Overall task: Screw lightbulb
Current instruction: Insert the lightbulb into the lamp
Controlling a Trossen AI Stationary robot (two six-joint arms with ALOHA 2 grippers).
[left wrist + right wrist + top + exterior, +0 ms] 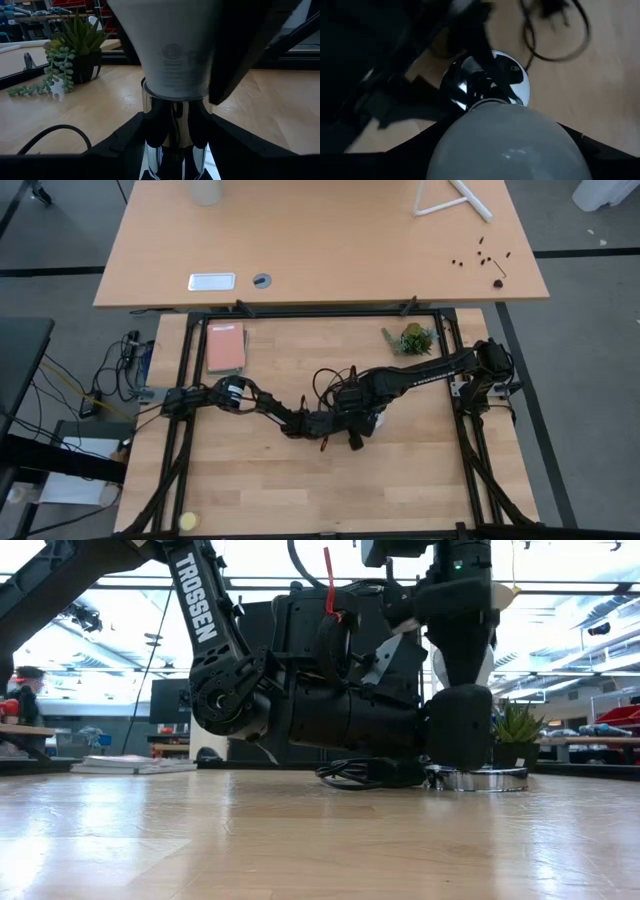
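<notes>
The high camera looked straight down over the whole table. The low one sat at tabletop level, close behind the arms. Both wrist cameras crowded the lightbulb, perhaps from opposite sides.

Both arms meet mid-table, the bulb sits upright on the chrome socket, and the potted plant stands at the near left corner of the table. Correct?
Not quite. The high view shows the plant at the far right corner, by the right arm's base. The rest holds: both arms meet mid-table, and the left wrist view shows the bulb upright on the chrome socket.
</notes>
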